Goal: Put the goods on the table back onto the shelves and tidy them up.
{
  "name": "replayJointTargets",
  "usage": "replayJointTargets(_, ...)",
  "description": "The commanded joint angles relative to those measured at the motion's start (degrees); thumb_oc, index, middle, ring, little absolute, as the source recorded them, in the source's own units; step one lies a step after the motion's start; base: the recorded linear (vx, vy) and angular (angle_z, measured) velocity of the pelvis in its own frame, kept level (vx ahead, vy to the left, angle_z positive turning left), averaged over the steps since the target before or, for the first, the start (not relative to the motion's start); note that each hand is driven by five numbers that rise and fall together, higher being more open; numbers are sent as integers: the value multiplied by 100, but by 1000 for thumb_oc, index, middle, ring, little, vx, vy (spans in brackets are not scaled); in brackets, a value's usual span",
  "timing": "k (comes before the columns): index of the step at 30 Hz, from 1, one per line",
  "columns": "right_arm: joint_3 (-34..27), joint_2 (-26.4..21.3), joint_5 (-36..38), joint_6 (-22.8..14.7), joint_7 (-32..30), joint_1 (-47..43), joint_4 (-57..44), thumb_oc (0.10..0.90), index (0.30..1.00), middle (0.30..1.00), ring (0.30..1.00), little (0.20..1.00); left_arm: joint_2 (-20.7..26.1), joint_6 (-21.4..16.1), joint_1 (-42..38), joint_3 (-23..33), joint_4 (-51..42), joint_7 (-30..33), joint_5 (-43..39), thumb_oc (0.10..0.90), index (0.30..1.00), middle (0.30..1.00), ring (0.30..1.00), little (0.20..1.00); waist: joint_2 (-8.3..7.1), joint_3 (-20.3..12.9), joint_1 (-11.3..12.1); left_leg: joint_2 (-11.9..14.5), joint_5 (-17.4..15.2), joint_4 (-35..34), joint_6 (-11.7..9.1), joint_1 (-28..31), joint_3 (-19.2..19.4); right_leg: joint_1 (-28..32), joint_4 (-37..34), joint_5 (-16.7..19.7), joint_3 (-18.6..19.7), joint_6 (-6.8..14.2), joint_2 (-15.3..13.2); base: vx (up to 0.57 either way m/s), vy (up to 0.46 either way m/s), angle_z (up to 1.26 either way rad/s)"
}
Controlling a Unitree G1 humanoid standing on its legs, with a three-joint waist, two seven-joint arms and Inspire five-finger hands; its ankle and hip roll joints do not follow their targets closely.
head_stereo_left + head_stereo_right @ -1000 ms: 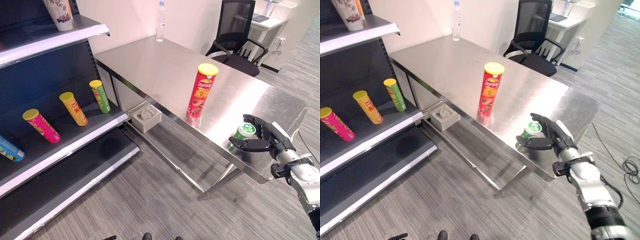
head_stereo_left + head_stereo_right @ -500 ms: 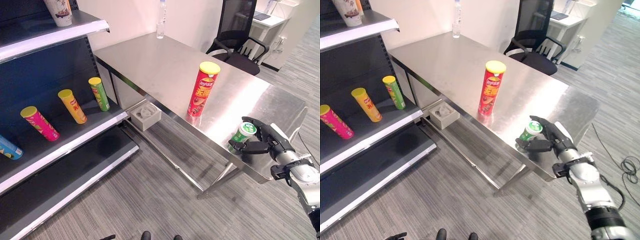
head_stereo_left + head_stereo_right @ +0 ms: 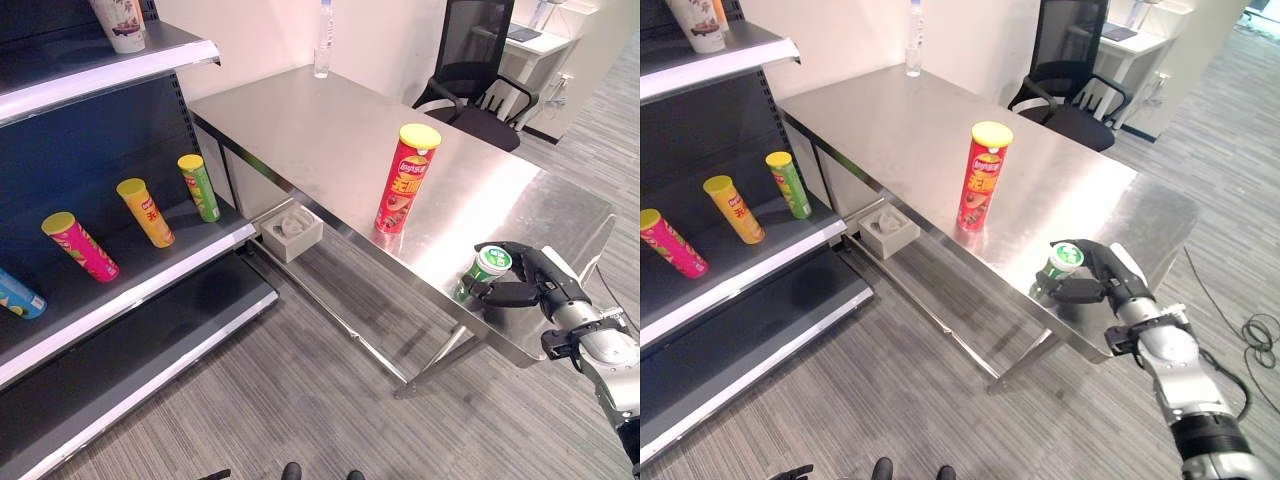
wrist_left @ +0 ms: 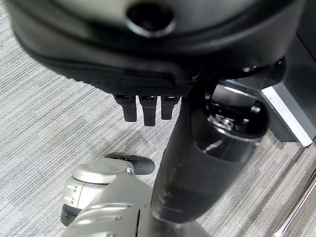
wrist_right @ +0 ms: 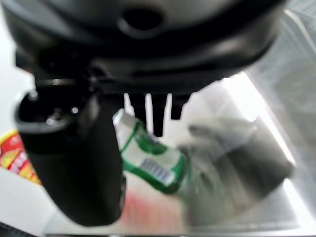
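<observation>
My right hand (image 3: 540, 283) sits at the near right end of the steel table (image 3: 330, 130), fingers and thumb curled round a small green can (image 3: 484, 270) with a white-and-green top; the thumb crosses the can's front, the fingers arch over its far side; I judge the grasp not yet closed, since in my right wrist view the can (image 5: 153, 160) lies tilted past my fingers; whether its base is on the table I cannot tell. To do this step well I should close the grip low on the body, not the lid, before lifting, then raise it straight up; the table edge is just beside it, so a slip would send it to the floor. Further along the table a tall red tube (image 3: 405, 180) with a yellow lid stands upright, well apart. To my left the dark shelves (image 3: 150, 285) hold leaning tubes: green (image 3: 199, 188), yellow (image 3: 146, 212), pink (image 3: 81, 248). My left hand (image 4: 148, 106) hangs over the floor, fingers relaxed, holding nothing.
</observation>
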Motion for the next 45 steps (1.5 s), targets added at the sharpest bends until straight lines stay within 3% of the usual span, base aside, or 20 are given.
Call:
replayJointTargets(1, -585, -83, -3, -404, -356, -313, -503, 400, 300, 300, 300, 300, 71, -80, -200, -133, 186, -59, 167, 800, 900, 900, 900, 900, -182, -290, 185, 45, -242, 17, -104, -94, 116, 47, 79, 42, 0, 414, -223, 0, 0, 0)
replayJointTargets(16, -762, -35, 99, -479, -439, -349, -860, 400, 300, 300, 300, 300, 102, -63, -180, -73, 142, -42, 177, 800, 900, 900, 900, 900, -193, -310, 221, 41, -246, 17, -111, -85, 97, 79, 79, 31, -49, 415, -227, 0, 0, 0)
replayJointTargets(24, -1247, -218, 603, -716, -449, -492, -1857, 400, 300, 300, 300, 300, 152, -94, -156, 47, 88, -52, 117, 800, 900, 900, 900, 900, -191, -385, 267, 56, -229, 17, -179, -73, 39, 150, 79, -8, -199, 400, -219, -17, -34, 9)
replayJointTargets(28, -1519, 55, 1156, -929, -517, -629, -2404, 400, 300, 300, 300, 300, 135, -91, -134, 52, 94, -49, 104, 800, 900, 900, 900, 900, -161, -436, 328, 63, -201, 17, -206, -86, -32, 174, 79, -34, -267, 376, -206, -22, -41, 7)
replayJointTargets(37, -1468, 741, 2002, -1146, -526, -1059, -2977, 400, 300, 300, 300, 300, 98, -57, -88, -54, 51, -22, 24, 800, 900, 900, 900, 900, -107, -462, 491, 79, -100, 17, -261, -171, -257, 191, 79, -89, -466, 310, -176, -38, -59, 15)
replayJointTargets(39, -1282, 970, 2374, -1187, -444, -1277, -3104, 400, 300, 300, 300, 300, 73, -30, -31, -68, 50, -13, -22, 800, 900, 900, 900, 900, -85, -437, 637, 106, -11, 17, -304, -264, -390, 176, 79, -119, -565, 283, -145, -99, -114, 35)
replayJointTargets(45, -819, 1030, 2298, -1087, -393, -1560, -3097, 400, 300, 300, 300, 300, 41, -3, 26, -13, 33, 21, -56, 800, 900, 900, 900, 900, -55, -382, 791, 135, 79, 17, -314, -320, -493, 148, 79, -142, -561, 240, -88, -52, -42, 13)
